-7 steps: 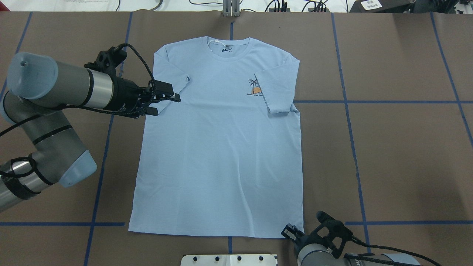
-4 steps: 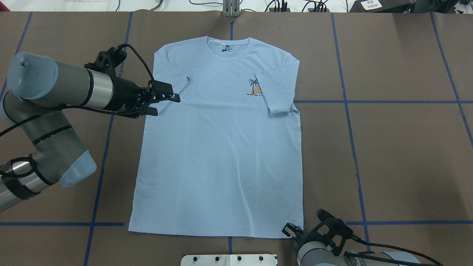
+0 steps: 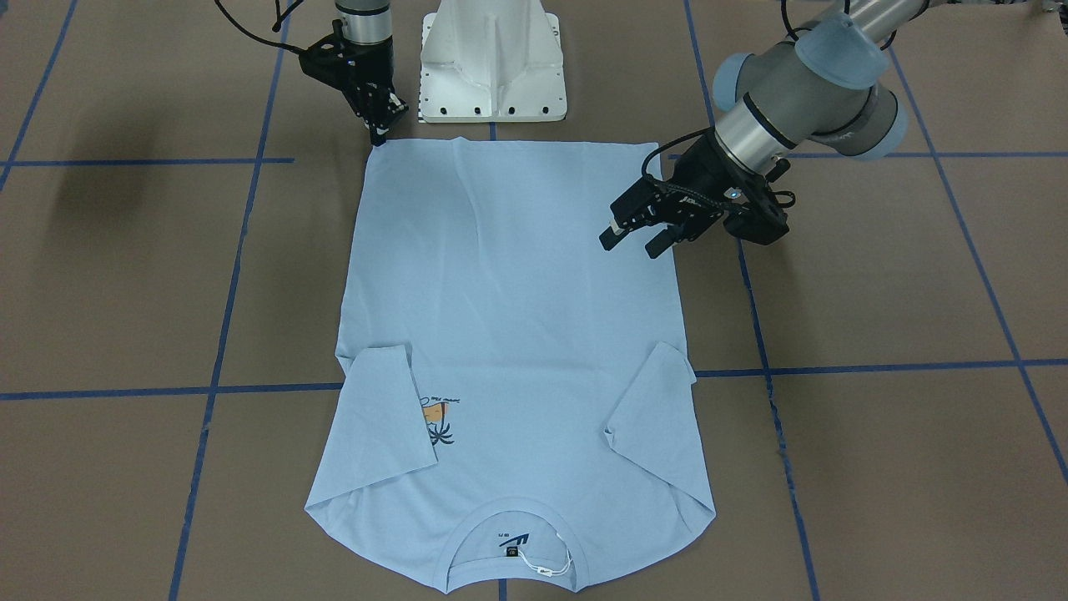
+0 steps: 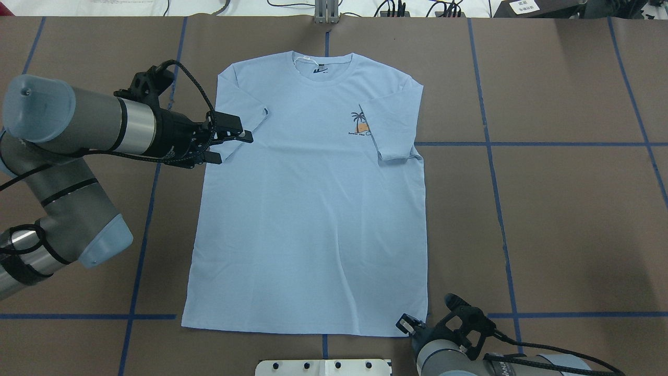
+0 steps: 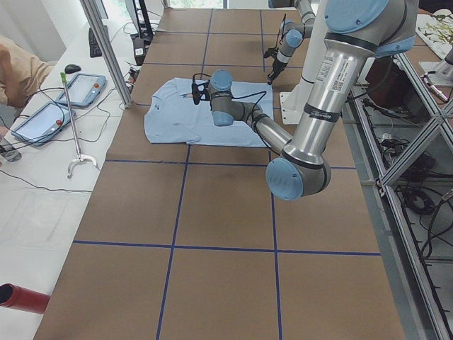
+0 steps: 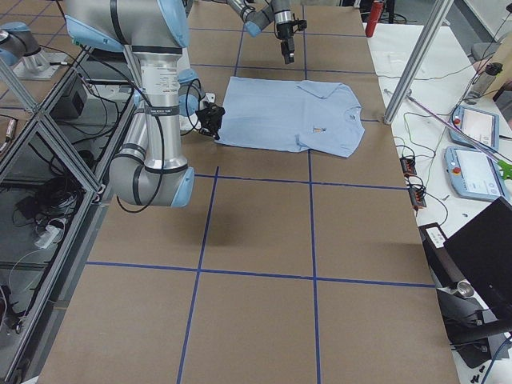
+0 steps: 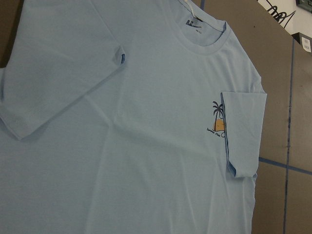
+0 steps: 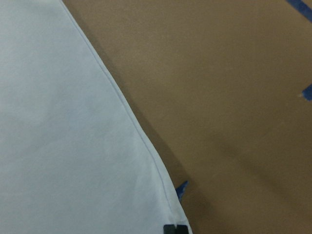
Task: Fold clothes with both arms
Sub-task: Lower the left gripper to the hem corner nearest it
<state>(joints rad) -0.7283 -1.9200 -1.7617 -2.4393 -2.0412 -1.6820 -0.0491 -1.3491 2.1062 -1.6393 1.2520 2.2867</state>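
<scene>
The light blue T-shirt (image 4: 313, 219) (image 3: 509, 317) lies flat and face up, collar at the table's far side. Both sleeves are folded inward, and the right one (image 4: 389, 128) covers part of the palm print (image 4: 359, 124). My left gripper (image 4: 229, 147) (image 3: 630, 245) hovers open and empty over the shirt's left edge, just below the folded left sleeve (image 4: 242, 107). My right gripper (image 3: 380, 133) (image 4: 406, 322) points down at the hem's right corner near the base. Its fingertips (image 8: 175, 229) look shut together. Whether cloth is pinched there I cannot tell.
The white pedestal base (image 3: 492, 58) stands just on the near side of the hem. Brown table covering with blue tape lines (image 4: 490, 143) surrounds the shirt. Cables (image 4: 391, 8) run along the far edge. Tablets (image 5: 85, 85) and a person's sleeve (image 5: 14, 67) are at a side bench.
The left arm drew back slightly to the left, its gripper still open. The right gripper crept a little up toward the hem corner. The shirt lies as before.
</scene>
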